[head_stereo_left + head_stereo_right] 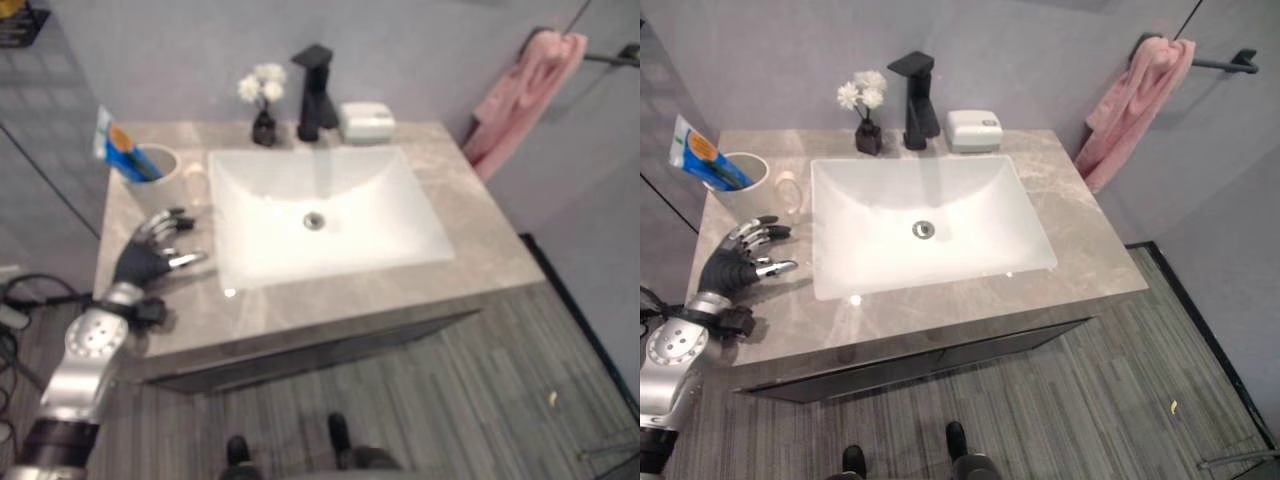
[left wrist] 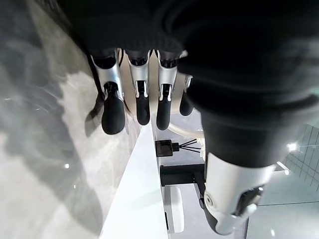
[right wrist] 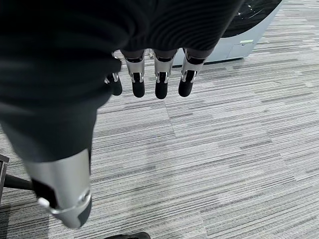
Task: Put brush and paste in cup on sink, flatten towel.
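Note:
A white cup stands at the counter's back left corner with a blue and orange paste tube leaning out of it. Whether a brush is inside too, I cannot tell. My left hand hovers open over the grey counter, just in front of the cup and left of the basin; its fingers are straight and hold nothing. A pink towel hangs bunched on a wall bar at the far right. My right hand hangs open over striped grey floor, empty.
A white basin fills the counter's middle. Behind it stand a black faucet, a small dark vase of white flowers and a white soap box. The counter's front edge drops to the floor.

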